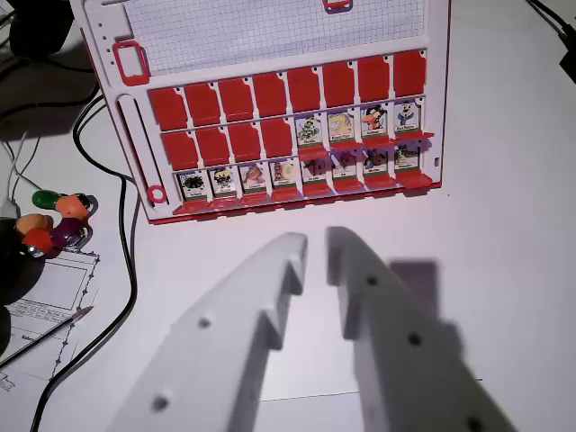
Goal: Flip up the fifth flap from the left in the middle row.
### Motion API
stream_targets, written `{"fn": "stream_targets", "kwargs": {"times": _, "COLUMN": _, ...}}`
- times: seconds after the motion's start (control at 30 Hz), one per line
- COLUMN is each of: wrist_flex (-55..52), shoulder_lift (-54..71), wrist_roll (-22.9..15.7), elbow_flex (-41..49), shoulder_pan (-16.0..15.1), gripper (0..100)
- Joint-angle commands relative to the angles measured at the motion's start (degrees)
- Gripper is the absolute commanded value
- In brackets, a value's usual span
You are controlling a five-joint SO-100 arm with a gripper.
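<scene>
On the white table, the nearly closed, empty end effector hovers near the red game board, black cables alongside.

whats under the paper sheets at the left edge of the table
The white table, a black cable and colourful toy pieces show around the paper sheets. A pen lies on top. Whatever is beneath them is covered and cannot be seen.

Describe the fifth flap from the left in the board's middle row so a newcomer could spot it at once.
Find the red-and-white game board lying beyond the white gripper. Its flaps form three rows; take the middle one. The fifth flap is the leftmost showing a picture, right after four plain red flaps.
</scene>
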Motion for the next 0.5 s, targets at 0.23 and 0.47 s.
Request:
{"fn": "stream_targets", "kwargs": {"times": 0.23, "wrist_flex": -2.2, "shoulder_lift": -1.5, "wrist_roll": 0.7, "elbow_flex": -6.2, "shoulder_pan": -0.9, "gripper": 2}}
{"fn": "stream_targets", "kwargs": {"times": 0.47, "wrist_flex": -3.3, "shoulder_lift": -4.6, "wrist_roll": 1.1, "elbow_flex": -8.8, "shoulder_pan": -1.1, "gripper": 2}}
